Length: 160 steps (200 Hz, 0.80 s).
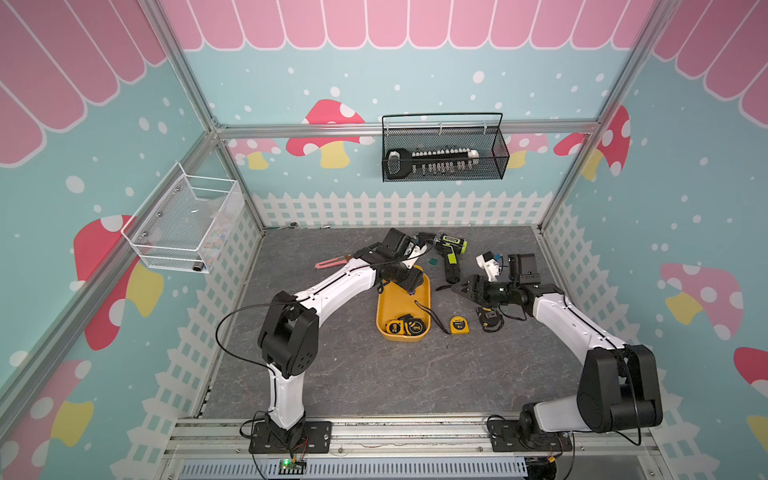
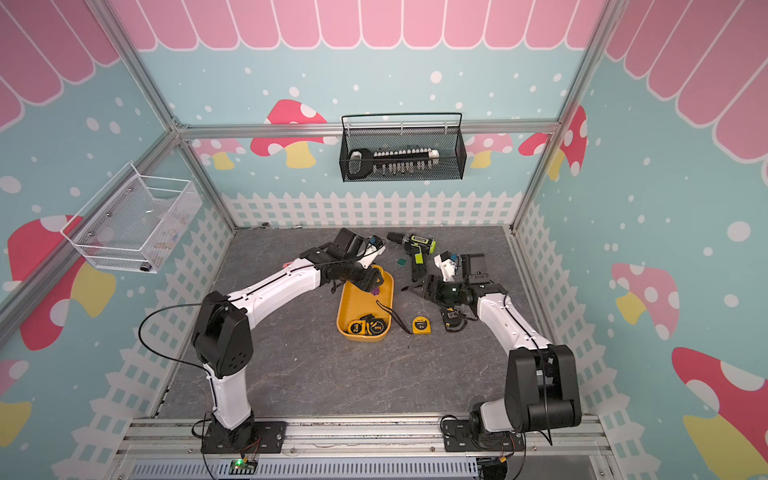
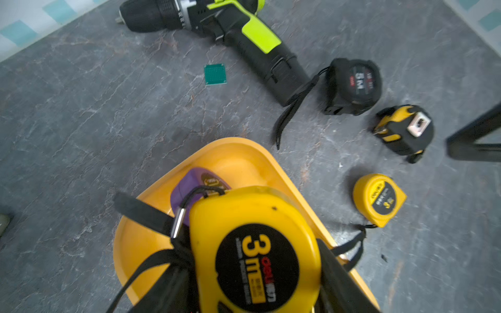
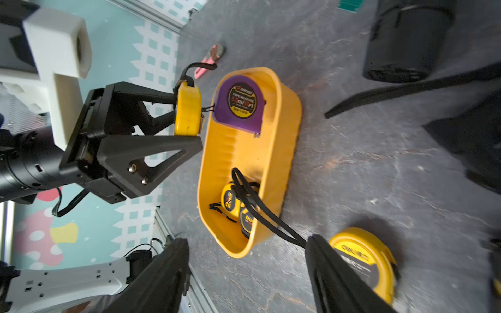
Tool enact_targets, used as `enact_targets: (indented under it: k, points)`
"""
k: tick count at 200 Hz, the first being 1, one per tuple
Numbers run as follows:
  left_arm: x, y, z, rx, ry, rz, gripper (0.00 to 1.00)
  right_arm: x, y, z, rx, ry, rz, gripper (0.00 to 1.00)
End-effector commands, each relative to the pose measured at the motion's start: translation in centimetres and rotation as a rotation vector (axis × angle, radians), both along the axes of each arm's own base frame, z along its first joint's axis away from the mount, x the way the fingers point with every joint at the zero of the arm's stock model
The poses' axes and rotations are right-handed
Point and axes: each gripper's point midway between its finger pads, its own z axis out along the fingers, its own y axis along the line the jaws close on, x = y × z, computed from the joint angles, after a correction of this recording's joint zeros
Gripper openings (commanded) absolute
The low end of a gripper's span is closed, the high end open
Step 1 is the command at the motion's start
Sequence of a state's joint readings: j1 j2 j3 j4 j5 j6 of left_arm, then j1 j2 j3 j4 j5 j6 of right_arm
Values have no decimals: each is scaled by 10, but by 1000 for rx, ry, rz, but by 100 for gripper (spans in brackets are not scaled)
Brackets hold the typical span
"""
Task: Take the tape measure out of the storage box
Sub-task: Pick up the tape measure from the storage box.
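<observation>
The left gripper (image 4: 187, 122) clamps a yellow plastic tape measure (image 3: 254, 244) marked "3m" over the yellow-orange plastic storage box (image 4: 287, 130); the right gripper (image 4: 246, 244) holds its jaws apart.

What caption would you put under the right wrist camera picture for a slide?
Left claw holds a yellow tape measure over the storage box, with a purple tape measure lying inside.
</observation>
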State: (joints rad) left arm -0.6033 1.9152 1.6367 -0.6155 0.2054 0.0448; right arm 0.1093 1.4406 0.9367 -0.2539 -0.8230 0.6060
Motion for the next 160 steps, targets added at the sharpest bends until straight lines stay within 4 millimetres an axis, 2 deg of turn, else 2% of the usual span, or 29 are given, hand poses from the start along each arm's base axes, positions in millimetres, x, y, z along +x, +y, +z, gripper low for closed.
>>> enact_targets:
  k: [1, 35, 80, 135, 160]
  points:
    - [-20, -4, 15, -81, 66, -43, 50, 10, 24, 23, 112, -35, 55, 75]
    - [-29, -3, 16, -100, 92, -67, 50, 17, 55, 31, 142, -46, 119, 75]
    - [-41, -3, 19, -124, 117, -101, 50, 18, 96, 20, 183, -9, 191, 71]
    - [-43, 3, 25, -116, 86, -103, 50, 20, 111, 5, 219, 53, 196, 65]
    - [-40, 4, 26, -109, 70, -97, 50, 19, 120, 5, 240, 74, 218, 53]
